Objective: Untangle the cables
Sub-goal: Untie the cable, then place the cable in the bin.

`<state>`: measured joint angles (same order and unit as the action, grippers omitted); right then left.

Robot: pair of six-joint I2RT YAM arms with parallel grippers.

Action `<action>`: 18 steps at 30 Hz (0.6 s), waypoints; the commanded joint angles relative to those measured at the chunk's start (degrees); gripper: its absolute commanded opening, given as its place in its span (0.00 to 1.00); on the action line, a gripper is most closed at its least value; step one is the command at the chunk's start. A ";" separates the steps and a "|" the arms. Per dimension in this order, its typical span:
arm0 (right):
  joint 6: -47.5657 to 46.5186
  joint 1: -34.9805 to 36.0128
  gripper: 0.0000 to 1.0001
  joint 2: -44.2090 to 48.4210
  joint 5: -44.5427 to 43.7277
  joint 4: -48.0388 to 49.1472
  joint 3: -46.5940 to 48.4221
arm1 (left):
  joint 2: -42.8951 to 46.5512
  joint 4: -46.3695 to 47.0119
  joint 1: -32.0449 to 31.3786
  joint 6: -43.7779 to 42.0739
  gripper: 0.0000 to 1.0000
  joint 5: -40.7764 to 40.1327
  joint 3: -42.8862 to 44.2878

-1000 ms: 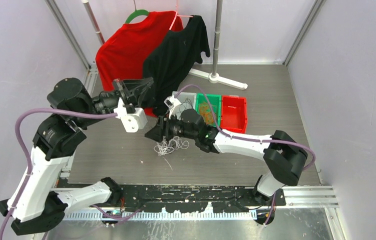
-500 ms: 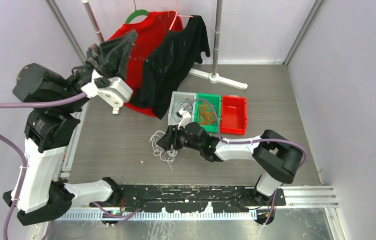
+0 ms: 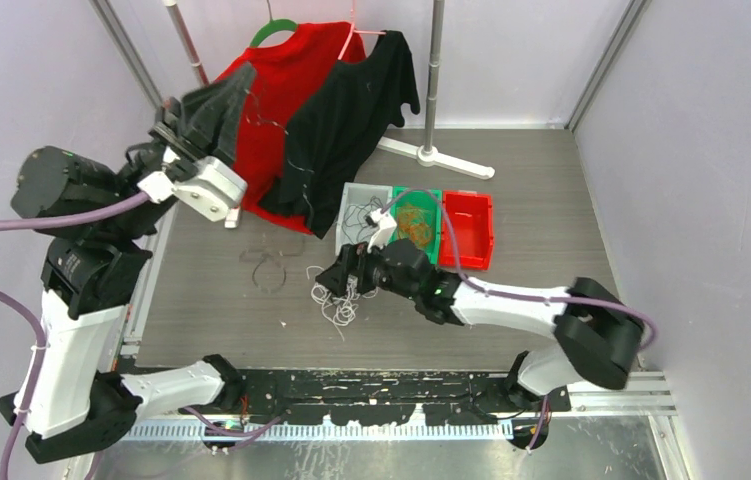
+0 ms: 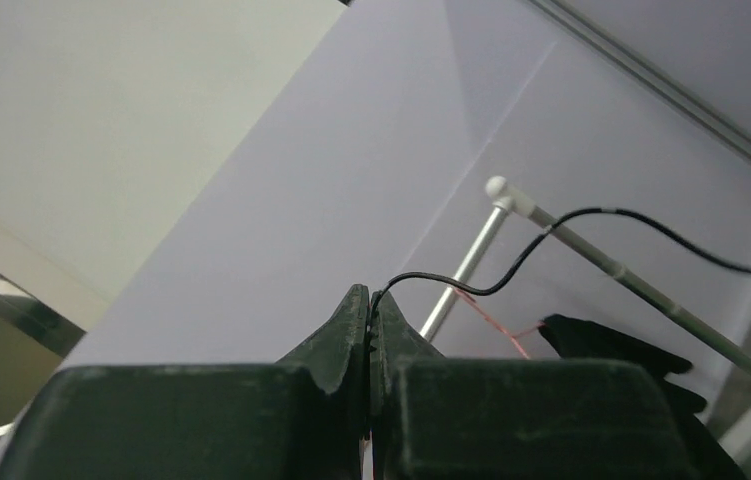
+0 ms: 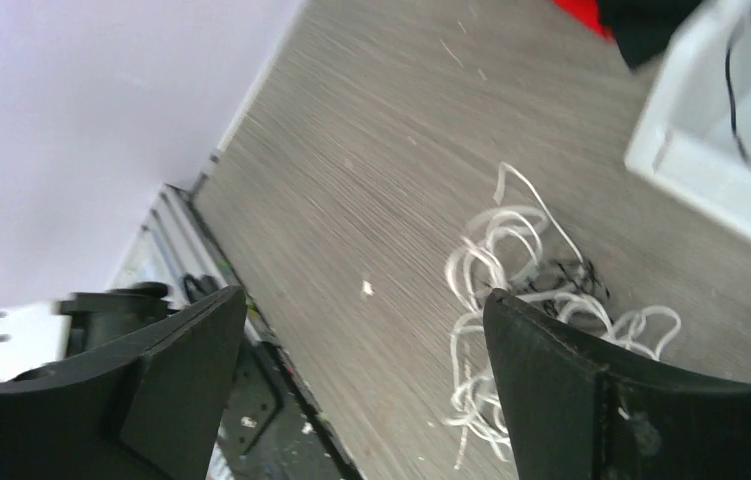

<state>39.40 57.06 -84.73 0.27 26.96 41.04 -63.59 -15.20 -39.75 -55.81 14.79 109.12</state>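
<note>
My left gripper point(image 3: 221, 100) is raised high at the back left, in front of the hanging shirts. Its jaws are shut on the end of a thin black cable point(image 4: 591, 212), which arcs away to the right. Lower down, a blurred loop of that black cable point(image 3: 269, 262) hangs near the table. A tangled bunch of white cables point(image 3: 336, 295) lies on the table, with a few black strands in it point(image 5: 561, 275). My right gripper point(image 3: 347, 272) hovers just over this bunch, open wide, with nothing between its fingers point(image 5: 363, 293). Orange-brown cables fill the green bin point(image 3: 414, 218).
Three small bins stand in a row at mid table: a grey one point(image 3: 356, 195) with black cable in it, the green one and a red one point(image 3: 468, 228). A red shirt point(image 3: 281, 90) and a black shirt point(image 3: 361, 100) hang on a stand point(image 3: 436, 150) at the back.
My left arm swung up and back to the left, pulling the black cable out of the bunch. My right gripper opened, let go of the white bunch and shifted slightly right.
</note>
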 commanded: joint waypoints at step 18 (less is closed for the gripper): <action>-20.33 0.19 0.97 26.17 -8.23 -35.93 15.80 | 4.29 -18.31 -0.24 20.44 0.00 -4.95 -22.37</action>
<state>21.89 57.06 -57.80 -2.24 -5.63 53.36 -57.08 -32.01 -39.75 -40.95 12.62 86.28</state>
